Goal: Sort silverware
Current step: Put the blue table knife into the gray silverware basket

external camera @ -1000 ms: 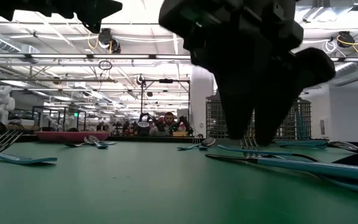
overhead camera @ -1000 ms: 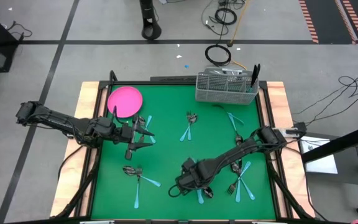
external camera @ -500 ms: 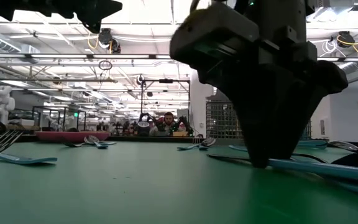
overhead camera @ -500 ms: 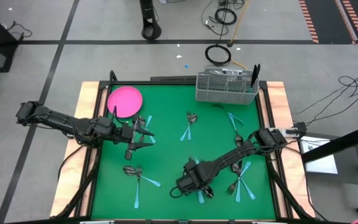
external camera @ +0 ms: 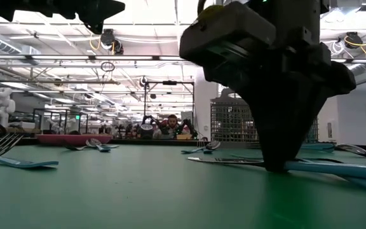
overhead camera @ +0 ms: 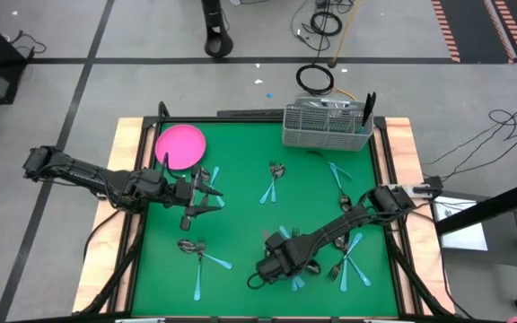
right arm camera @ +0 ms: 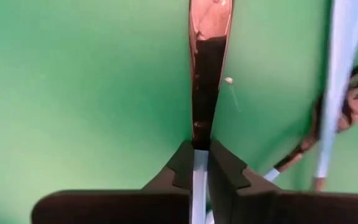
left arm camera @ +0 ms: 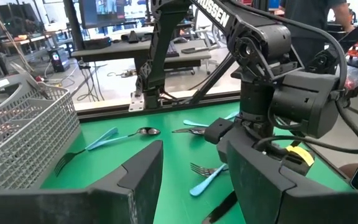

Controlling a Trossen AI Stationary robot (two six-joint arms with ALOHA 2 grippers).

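Observation:
My right gripper [overhead camera: 285,261] is down on the green mat near the table's near edge, shut on one piece of silverware [right arm camera: 207,59] with a dark metal head and a light-blue handle. The low view shows that piece [external camera: 224,160] lying flat under the gripper [external camera: 276,164]. My left gripper [overhead camera: 208,193] hovers open above the mat's left middle, its fingers wide apart in the left wrist view [left arm camera: 191,180]. More silverware lies flat on the mat [overhead camera: 272,184] [overhead camera: 201,257] [overhead camera: 352,260]. My right gripper pinches the piece between its two fingers [right arm camera: 182,165] where the dark metal neck [right arm camera: 204,124] meets the light-blue handle [right arm camera: 199,177]. The fingers come from above, pointing down, across the piece. The piece lies along the mat, its head stretching away from the fingers.
A silver wire-mesh caddy [overhead camera: 326,126] stands at the mat's far edge, right of centre. A round pink plate [overhead camera: 180,146] sits in the far left corner. Wooden rails [overhead camera: 126,170] border the mat. Another fork and blue handle lie close beside the held piece [right arm camera: 344,93].
My right gripper has come down onto the mat and shut: its two fingers stood apart in the low view a second ago and now meet on the piece. The piece has slid a little along the mat. My left arm has kept still.

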